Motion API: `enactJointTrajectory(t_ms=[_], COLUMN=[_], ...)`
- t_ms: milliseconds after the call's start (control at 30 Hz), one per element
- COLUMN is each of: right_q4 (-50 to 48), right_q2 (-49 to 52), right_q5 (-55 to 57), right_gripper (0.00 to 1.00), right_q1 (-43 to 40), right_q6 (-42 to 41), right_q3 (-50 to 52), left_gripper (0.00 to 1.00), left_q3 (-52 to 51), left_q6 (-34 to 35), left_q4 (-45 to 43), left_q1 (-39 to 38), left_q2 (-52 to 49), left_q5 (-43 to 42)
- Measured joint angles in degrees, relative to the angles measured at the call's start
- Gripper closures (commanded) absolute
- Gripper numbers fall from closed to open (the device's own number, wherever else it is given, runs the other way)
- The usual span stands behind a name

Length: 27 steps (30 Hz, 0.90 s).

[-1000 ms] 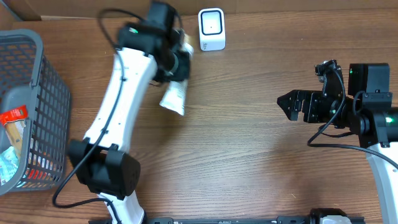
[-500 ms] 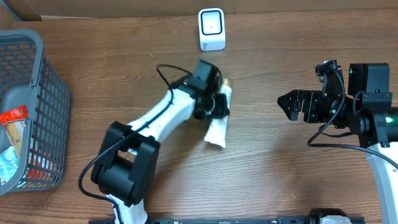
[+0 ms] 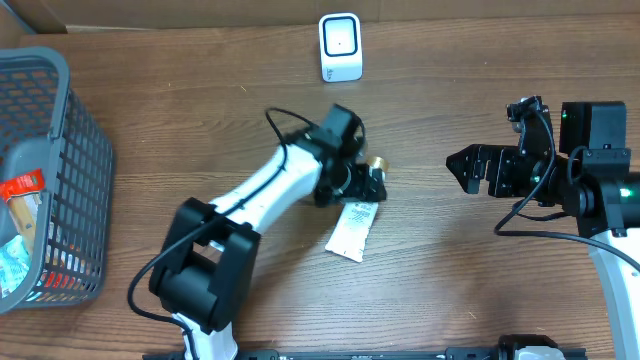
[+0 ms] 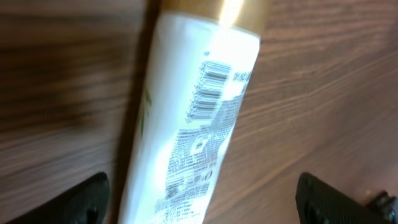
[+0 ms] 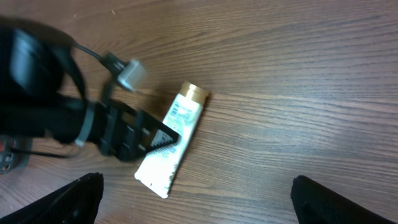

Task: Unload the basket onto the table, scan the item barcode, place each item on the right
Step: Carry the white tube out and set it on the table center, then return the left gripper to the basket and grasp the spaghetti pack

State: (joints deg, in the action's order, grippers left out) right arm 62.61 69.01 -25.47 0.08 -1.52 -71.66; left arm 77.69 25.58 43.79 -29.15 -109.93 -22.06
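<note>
Hovering with the left gripper (image 3: 362, 190) spread wide and gripping nothing, just above the white tube (image 3: 352, 230), reaching from the near edge with the arm bent diagonally across mid-table. Lying flat and tilted on the wooden table (image 3: 450, 290), pointing its gold cap (image 4: 217, 9) toward the far side, well apart from the scanner (image 3: 340, 47) at the far edge. Showing a barcode (image 4: 208, 93) face-up beside fine print too blurred for reading. Holding the right gripper (image 3: 462, 170) splayed and empty off to the right, leaving open wood between; flanking the left edge with a plastic basket (image 3: 60, 120).
</note>
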Motion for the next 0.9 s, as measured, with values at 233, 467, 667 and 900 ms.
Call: enactJointTrajectory(t_ms=[233,467,667,900], right_q4=[0.0,0.0,0.0,0.0], right_q2=[0.0,0.0,0.0,0.0], right_q5=[0.0,0.0,0.0,0.0], right_gripper=[0.0,0.0,0.0,0.0], right_q1=[0.0,0.0,0.0,0.0], right_q6=[0.0,0.0,0.0,0.0], right_q3=[0.0,0.0,0.0,0.0], left_gripper=[0.11,0.13,0.13,0.17], left_q3=[30.1,58.5,62.2,53.1], left_q6=[-6.4,-9.8,-9.1,-9.1], left_q4=[23.0,40.4,47.5,43.6], left_q1=[15.1,39.3,62.3,78.2], left_q2=[0.4,3.4,5.2,4.9], left_q5=[2.9,9.3,16.4,20.6])
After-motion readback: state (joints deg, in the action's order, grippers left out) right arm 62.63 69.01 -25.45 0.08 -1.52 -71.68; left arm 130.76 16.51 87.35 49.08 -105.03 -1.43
